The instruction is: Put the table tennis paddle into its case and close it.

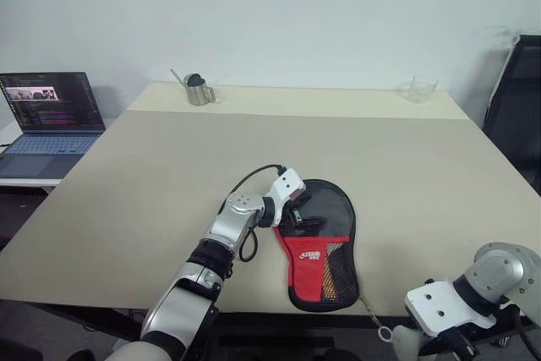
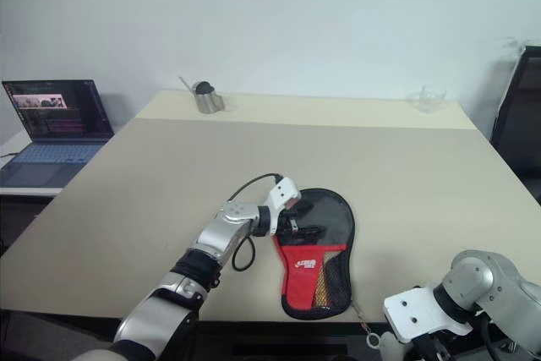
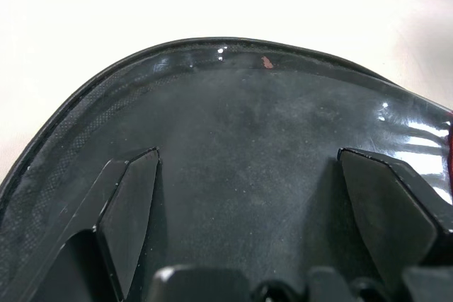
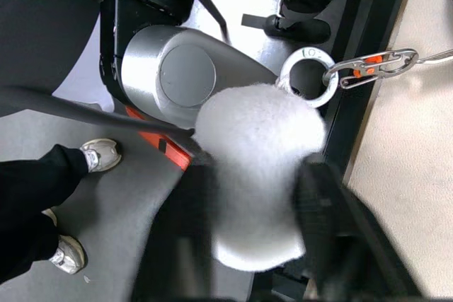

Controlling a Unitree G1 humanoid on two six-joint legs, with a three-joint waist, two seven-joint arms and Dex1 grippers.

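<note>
- While the case (image 1: 321,243) lies flat near the front edge of the table (image 1: 169,175), the left gripper (image 1: 297,213) rests on its black upper part, fingers spread wide with nothing between them.
- Seen from the left wrist, both black fingers (image 3: 127,210) press on or sit just above the glossy black surface, which curves away to a rounded rim.
- Below the gripper the case turns red, with a white logo and a black mesh pocket; through the mesh something light and wooden shows, likely the paddle (image 1: 331,261) handle. Whether the zip is fully shut I cannot tell.
- From the narrow end of the case a thin cord runs off the table edge to a clip (image 4: 371,65) hooked to a metal ring (image 4: 308,76).
- A white fuzzy pad (image 4: 258,175) hangs by that ring, and the right gripper (image 4: 258,196) sits around it, off the table's front corner. Its dark fingers stand at either side of the pad; whether they squeeze it or have let go I cannot tell.
- At the far edge of the table stand a metal cup (image 1: 198,90) and a clear glass (image 1: 421,89), well apart.
- A laptop (image 1: 51,116) sits open on a side desk at the left.
- Someone's legs and shoes (image 4: 67,252) show on the floor in the right wrist view.
</note>
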